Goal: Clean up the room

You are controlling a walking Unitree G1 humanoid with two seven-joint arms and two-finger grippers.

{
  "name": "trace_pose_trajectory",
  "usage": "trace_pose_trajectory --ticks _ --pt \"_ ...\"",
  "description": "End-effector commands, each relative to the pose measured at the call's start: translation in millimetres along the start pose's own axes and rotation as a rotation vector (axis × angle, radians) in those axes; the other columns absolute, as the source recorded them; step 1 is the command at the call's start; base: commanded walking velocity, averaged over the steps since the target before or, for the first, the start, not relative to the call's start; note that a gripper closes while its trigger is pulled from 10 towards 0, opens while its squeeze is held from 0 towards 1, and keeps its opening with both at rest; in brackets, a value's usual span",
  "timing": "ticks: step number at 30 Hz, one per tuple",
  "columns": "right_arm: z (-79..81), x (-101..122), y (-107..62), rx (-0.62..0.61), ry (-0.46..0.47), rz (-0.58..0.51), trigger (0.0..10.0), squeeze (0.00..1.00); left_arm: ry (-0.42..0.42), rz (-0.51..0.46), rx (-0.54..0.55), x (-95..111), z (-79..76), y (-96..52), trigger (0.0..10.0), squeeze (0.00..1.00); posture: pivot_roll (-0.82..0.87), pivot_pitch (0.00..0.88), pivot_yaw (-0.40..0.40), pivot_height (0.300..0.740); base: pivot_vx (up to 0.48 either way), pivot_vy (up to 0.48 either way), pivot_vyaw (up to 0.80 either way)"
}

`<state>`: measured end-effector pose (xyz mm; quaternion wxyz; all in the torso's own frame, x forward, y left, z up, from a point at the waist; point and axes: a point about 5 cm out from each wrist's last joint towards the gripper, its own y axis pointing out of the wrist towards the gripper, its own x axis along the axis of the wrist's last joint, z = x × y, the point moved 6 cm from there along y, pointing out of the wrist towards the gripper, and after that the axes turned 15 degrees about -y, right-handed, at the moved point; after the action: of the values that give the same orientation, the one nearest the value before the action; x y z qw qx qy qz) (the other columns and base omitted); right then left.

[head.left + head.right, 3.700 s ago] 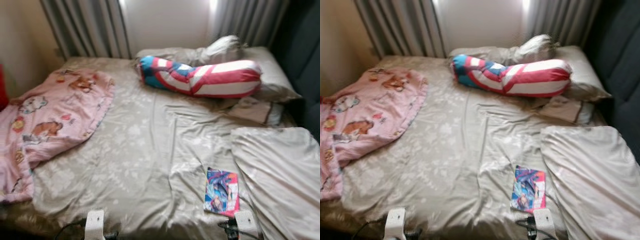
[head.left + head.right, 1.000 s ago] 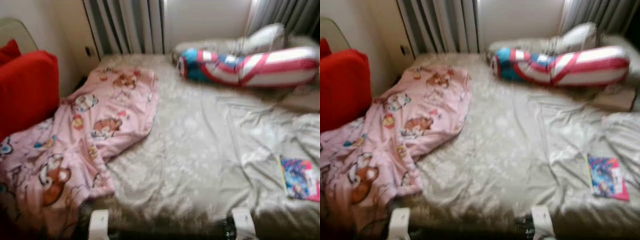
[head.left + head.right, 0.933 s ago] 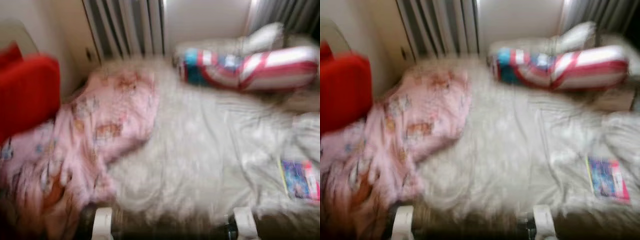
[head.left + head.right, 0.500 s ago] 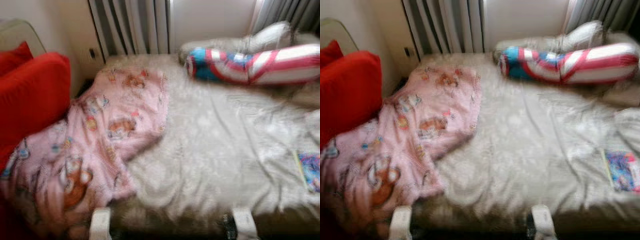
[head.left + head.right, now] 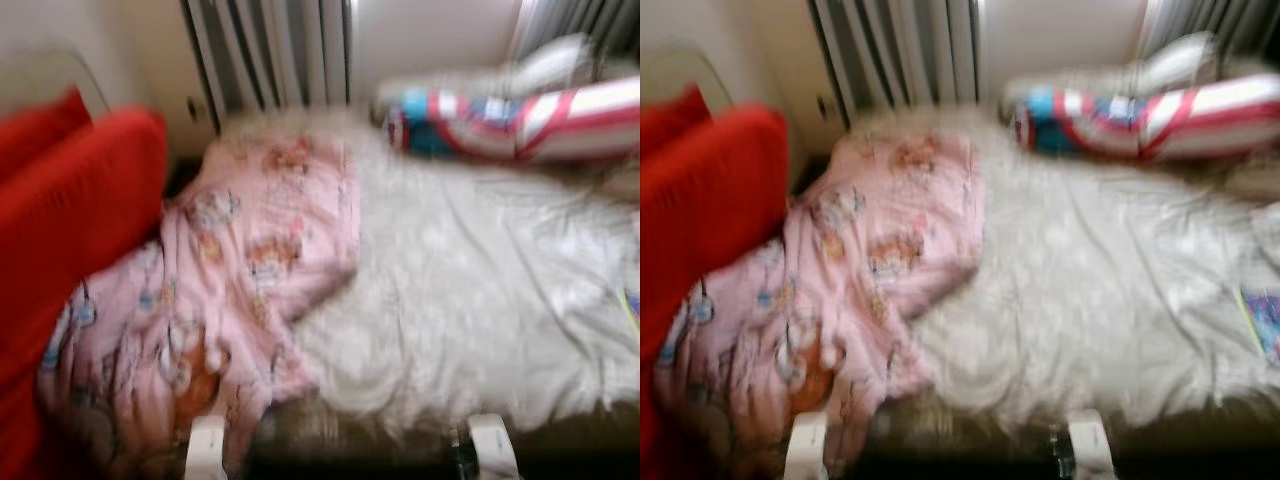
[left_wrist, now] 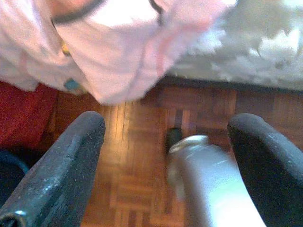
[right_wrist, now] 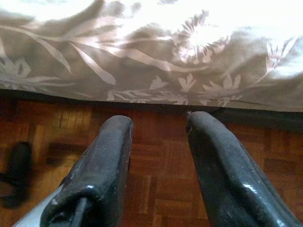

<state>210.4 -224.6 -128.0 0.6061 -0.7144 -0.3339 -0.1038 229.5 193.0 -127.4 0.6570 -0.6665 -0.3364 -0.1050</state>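
rumpled grey bed [image 5: 480, 290] carries a pink blanket [image 5: 240, 270] sliding off its edge (likely next to tidy). left claw [image 6: 165, 161] gapes wide, right claw [image 7: 158, 156] narrower, both low and empty.

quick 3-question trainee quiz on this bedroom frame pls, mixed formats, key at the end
1. True or false: the pink blanket hangs over the near edge of the bed.
2. Multiple choice: the striped bolster pillow lies A) on the floor, B) at the far end of the bed near the curtains, C) on the red cushion.
3. Fill in: the left tool hangs over a ____ floor, fingers apart.

Key: 1 true; 2 B; 3 wooden parquet.
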Motion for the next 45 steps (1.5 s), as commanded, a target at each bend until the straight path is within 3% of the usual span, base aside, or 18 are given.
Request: trace_pose_trajectory --ticks 1,12,36,45 --pt "7.4 4.0 1.5 0.016 0.005 -0.006 10.0 0.0 0.003 0.011 0.025 -2.5 11.3 -1.0 10.0 0.0 -0.1 0.011 0.018 0.74 0.0 0.368 0.0" --pt "7.1 5.4 1.5 0.021 -0.012 -0.013 10.0 0.0 0.012 0.01 0.027 -2.1 11.0 -0.9 10.0 0.0 -0.09 0.012 0.014 0.74 0.0 0.09 0.0" --pt "9.5 4.0 1.2 0.031 -0.011 -0.012 10.0 0.0 0.009 0.008 0.023 -2.9 11.5 -1.2 10.0 0.0 -0.1 0.0 0.019 0.74 0.0 0.0 0.8" --pt "6.5 1.5 0.6 0.008 0.02 -0.008 10.0 0.0 0.002 0.008 0.013 -4.3 9.6 -1.4 10.0 0.0 -0.1 0.0 0.014 0.74 0.0 0.0 0.1"
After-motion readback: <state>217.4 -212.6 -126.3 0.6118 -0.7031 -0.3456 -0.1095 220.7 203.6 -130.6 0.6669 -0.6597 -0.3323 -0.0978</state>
